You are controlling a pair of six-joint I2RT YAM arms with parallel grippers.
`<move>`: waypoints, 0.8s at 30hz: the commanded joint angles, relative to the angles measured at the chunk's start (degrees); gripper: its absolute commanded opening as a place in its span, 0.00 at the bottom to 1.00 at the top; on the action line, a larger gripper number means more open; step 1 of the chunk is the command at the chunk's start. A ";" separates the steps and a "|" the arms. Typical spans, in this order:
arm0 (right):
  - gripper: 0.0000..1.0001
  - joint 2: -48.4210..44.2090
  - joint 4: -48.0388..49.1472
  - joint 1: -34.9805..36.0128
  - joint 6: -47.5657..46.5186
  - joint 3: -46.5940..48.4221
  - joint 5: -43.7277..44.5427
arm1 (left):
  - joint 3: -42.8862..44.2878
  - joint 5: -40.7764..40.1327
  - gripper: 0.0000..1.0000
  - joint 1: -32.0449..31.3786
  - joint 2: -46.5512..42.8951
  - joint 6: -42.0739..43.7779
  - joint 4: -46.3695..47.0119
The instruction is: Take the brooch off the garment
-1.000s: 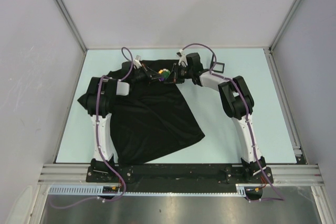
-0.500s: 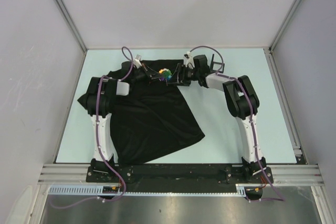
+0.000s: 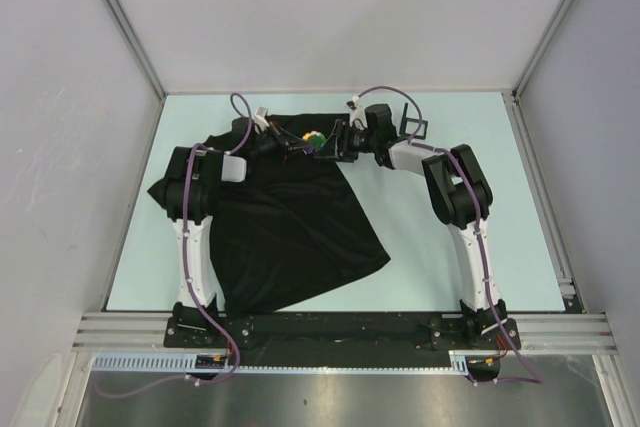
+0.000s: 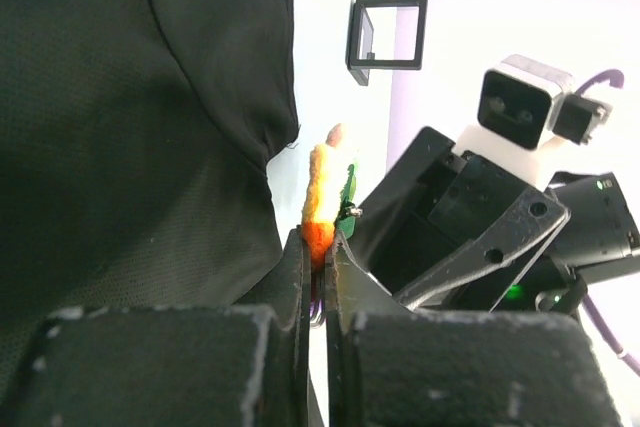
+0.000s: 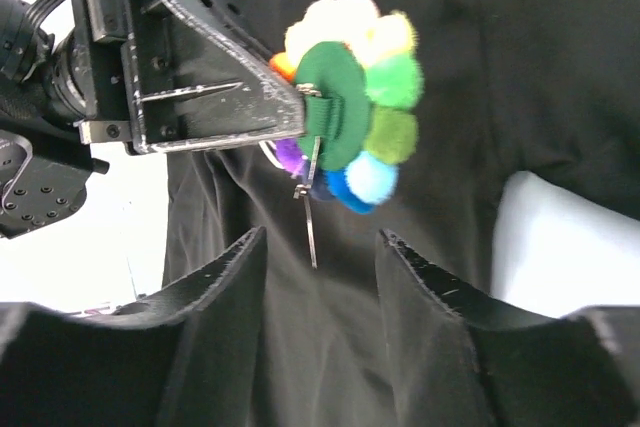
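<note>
brooch [image 5: 350, 117]: pinched at the fingertips of the left gripper [image 4: 320, 239], just ahead of the right gripper [image 5: 320, 242], in line with the gap between its parted fingers
left gripper: placed above the far edge of the garment [image 3: 290, 227], faced by the right gripper, the two sets of fingertips near each other
garment: spread on the table [image 3: 450, 247], lying under the left gripper and behind the brooch as seen from the right gripper, stretched back towards the left arm's base
frame [image 4: 387, 33]: set on the table beyond the left gripper's fingertips, off the garment, past the right gripper's wrist
brooch and garment: contact cannot be told
</note>
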 commanded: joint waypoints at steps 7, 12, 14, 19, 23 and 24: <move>0.32 -0.08 0.43 1.08 0.13 4.01 -0.95 | 0.74 -0.36 0.00 -0.10 -0.96 -2.60 0.62; 0.25 0.62 -0.45 1.17 -0.04 4.97 -0.95 | 0.57 0.26 0.00 -0.01 -0.52 -3.92 2.38; 0.25 0.88 -0.89 1.26 -0.31 5.32 -0.78 | 0.48 0.61 0.01 -0.01 -0.34 -4.63 2.91; 0.26 0.97 -5.01 1.78 -3.37 6.99 0.80 | 0.39 0.79 0.00 -0.01 0.01 -5.42 3.70; 0.26 1.15 -6.95 2.14 -4.52 7.61 1.60 | 0.30 1.05 0.00 0.07 0.10 -5.95 4.32; 0.27 1.32 -8.00 2.31 -4.96 8.13 2.03 | 0.30 1.14 0.00 0.07 0.18 -6.12 4.58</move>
